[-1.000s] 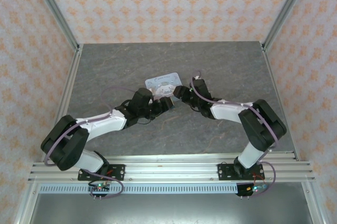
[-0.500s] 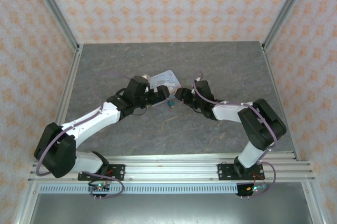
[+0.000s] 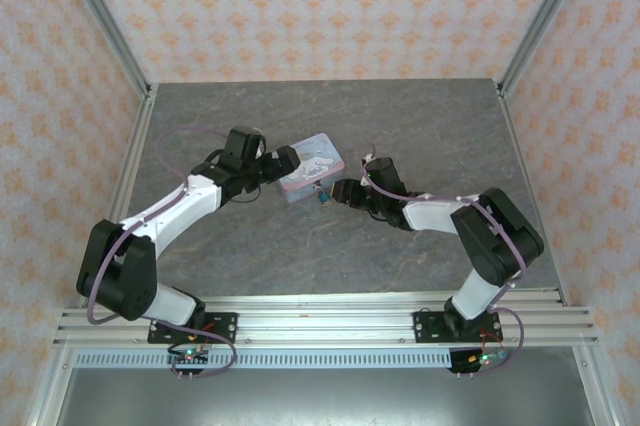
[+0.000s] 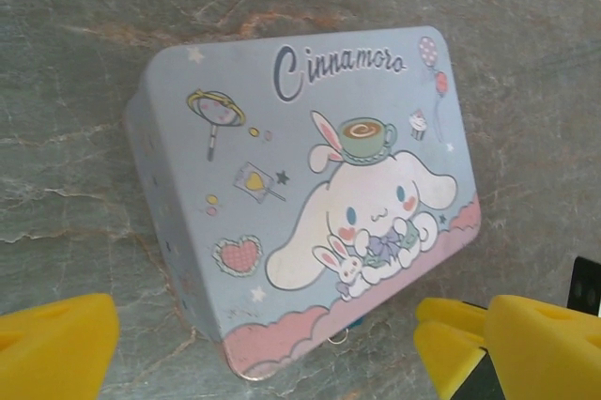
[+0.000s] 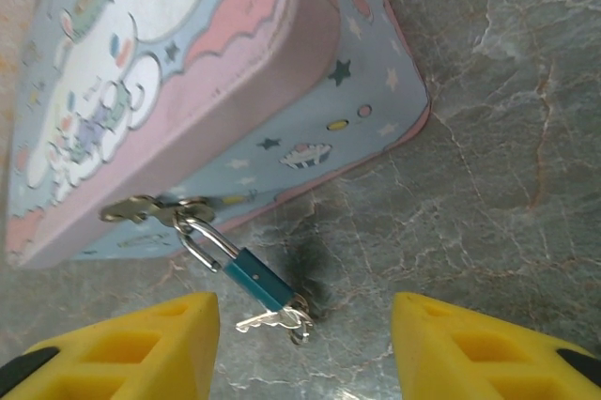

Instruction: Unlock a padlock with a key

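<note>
A small teal padlock [image 5: 252,275] hangs by its silvery shackle from the metal hasp [image 5: 150,207] of a pastel cartoon tin [image 5: 188,90] and rests on the stone table. A tiny silvery key [image 5: 272,318] on a small ring lies at the padlock's lower end. My right gripper [image 5: 305,353] is open just short of them, its yellow fingers [image 5: 122,348] on either side of the key. From above, the padlock [image 3: 321,196] sits between the tin [image 3: 315,161] and the right gripper [image 3: 338,192]. My left gripper [image 4: 272,353] stands wide open at the tin's [image 4: 310,193] left side, holding nothing.
The grey stone table [image 3: 420,126] has bare surface all around the tin. Aluminium frame posts [image 3: 130,176] and patterned walls close in the left, right and back sides. Both arm bases sit on the rail [image 3: 320,321] at the near edge.
My left arm has drawn back and to the left, away from the tin's front, and its jaws have opened fully. The tin has turned. The right gripper has sunk slightly and narrowed a little.
</note>
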### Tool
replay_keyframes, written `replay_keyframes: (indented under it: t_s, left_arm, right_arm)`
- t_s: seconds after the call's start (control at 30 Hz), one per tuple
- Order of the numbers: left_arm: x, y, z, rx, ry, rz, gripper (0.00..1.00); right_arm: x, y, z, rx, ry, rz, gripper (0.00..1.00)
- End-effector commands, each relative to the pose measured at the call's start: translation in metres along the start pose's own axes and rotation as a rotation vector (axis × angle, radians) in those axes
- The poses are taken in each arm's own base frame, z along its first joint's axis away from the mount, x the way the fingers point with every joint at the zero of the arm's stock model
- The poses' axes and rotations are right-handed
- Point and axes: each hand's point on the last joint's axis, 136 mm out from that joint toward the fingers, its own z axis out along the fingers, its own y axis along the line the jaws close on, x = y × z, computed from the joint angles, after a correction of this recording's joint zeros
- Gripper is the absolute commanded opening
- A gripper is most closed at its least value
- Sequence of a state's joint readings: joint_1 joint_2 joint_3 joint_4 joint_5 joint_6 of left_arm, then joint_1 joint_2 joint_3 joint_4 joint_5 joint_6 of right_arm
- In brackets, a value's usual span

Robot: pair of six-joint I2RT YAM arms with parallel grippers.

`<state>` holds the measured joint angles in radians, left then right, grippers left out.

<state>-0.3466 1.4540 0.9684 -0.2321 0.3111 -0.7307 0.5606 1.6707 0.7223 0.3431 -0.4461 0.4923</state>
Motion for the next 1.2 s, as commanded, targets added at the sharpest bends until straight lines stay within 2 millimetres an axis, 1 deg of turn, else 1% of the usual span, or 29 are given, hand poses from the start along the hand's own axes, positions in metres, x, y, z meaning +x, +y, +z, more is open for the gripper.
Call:
replay_keyframes:
  t_s: [0.0, 0.2, 0.4, 0.67, 0.83, 0.93, 1.17]
  left_arm:
    - [-0.007, -0.003, 0.001, 0.016, 0.019, 0.008, 1.00]
    - [-0.008, 0.003, 0.009, 0.010, 0.040, -0.013, 1.00]
    - [-0.008, 0.001, 0.014, 0.021, 0.046, -0.029, 1.00]
    - [-0.007, 0.001, 0.018, 0.027, 0.056, -0.041, 1.00]
    - [-0.006, 0.001, 0.020, 0.027, 0.061, -0.045, 1.00]
    - [-0.006, 0.002, 0.021, 0.027, 0.062, -0.046, 1.00]
    - [-0.006, 0.001, 0.022, 0.033, 0.062, -0.049, 1.00]
  right_arm:
    - [0.003, 0.002, 0.008, 0.015, 0.035, -0.080, 0.51]
    - [0.013, 0.006, 0.021, 0.025, 0.089, -0.147, 0.51]
    - [0.020, 0.011, 0.032, 0.034, 0.125, -0.188, 0.49]
    - [0.027, 0.007, 0.038, 0.043, 0.146, -0.194, 0.43]
    - [0.029, 0.007, 0.042, 0.041, 0.153, -0.193, 0.42]
    - [0.029, 0.008, 0.043, 0.036, 0.156, -0.191, 0.39]
    - [0.029, 0.010, 0.044, 0.028, 0.153, -0.180, 0.27]
